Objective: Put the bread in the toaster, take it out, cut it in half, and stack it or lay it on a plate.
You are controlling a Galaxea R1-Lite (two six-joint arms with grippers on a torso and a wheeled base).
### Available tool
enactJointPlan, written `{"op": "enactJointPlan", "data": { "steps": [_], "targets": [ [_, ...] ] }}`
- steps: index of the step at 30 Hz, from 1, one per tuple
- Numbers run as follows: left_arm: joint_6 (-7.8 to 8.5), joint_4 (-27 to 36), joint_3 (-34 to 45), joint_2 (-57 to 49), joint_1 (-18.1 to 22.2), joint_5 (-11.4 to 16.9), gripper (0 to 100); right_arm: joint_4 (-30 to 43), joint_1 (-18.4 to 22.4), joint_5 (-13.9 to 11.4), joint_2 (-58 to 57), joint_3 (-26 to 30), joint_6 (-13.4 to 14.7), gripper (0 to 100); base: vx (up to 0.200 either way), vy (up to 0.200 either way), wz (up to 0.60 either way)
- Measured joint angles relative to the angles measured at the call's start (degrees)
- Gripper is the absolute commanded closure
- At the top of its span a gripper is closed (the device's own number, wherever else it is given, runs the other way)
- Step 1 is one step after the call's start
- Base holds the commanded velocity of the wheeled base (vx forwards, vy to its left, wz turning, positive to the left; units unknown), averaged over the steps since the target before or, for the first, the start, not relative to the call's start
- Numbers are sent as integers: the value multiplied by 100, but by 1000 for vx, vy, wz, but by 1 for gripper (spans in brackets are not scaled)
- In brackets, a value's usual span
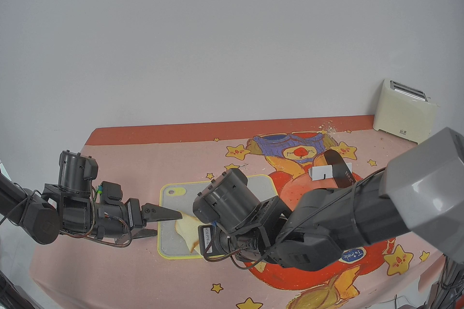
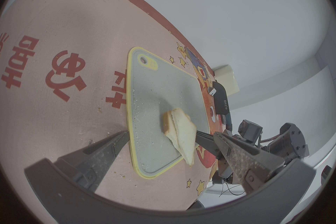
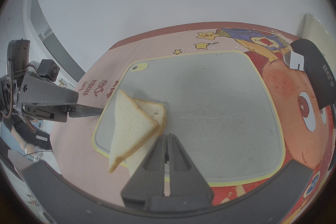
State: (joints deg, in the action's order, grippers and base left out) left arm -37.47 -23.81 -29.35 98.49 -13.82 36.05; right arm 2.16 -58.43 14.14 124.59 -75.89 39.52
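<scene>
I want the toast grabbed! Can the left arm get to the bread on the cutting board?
Probably yes. The left gripper sits at the edge of the cutting board, fingers open, facing the bread with nothing between; the right gripper is shut, against its far side.

Dark grey arms (image 1: 333,223) trail looping black cables (image 1: 112,240); the right wrist bears what seems a white label (image 1: 207,236).

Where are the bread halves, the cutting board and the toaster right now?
bread halves (image 3: 131,126): right wrist view, on the white face of the upper triangular half.
cutting board (image 3: 217,105): right wrist view, on the bare grey middle.
toaster (image 1: 403,114): head view, on the cream front wall below the slots.
</scene>
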Motion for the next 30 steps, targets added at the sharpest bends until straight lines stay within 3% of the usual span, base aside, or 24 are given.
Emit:
{"op": "enactJointPlan", "data": {
  "steps": [4, 10, 30],
  "targets": [
    [-286, -17, -30, 0, -4, 7, 0, 16, -50, 2, 77, -176, -2, 100, 0, 0, 0],
    [-460, -17, -90, 10, -28, 11, 0, 41, -122, 4, 168, -391, -4, 100, 0, 0, 0],
    [-480, -30, -115, 22, -41, 9, 0, 18, -328, 17, 505, -939, -6, 100, 0, 0, 0]
  ]
}}
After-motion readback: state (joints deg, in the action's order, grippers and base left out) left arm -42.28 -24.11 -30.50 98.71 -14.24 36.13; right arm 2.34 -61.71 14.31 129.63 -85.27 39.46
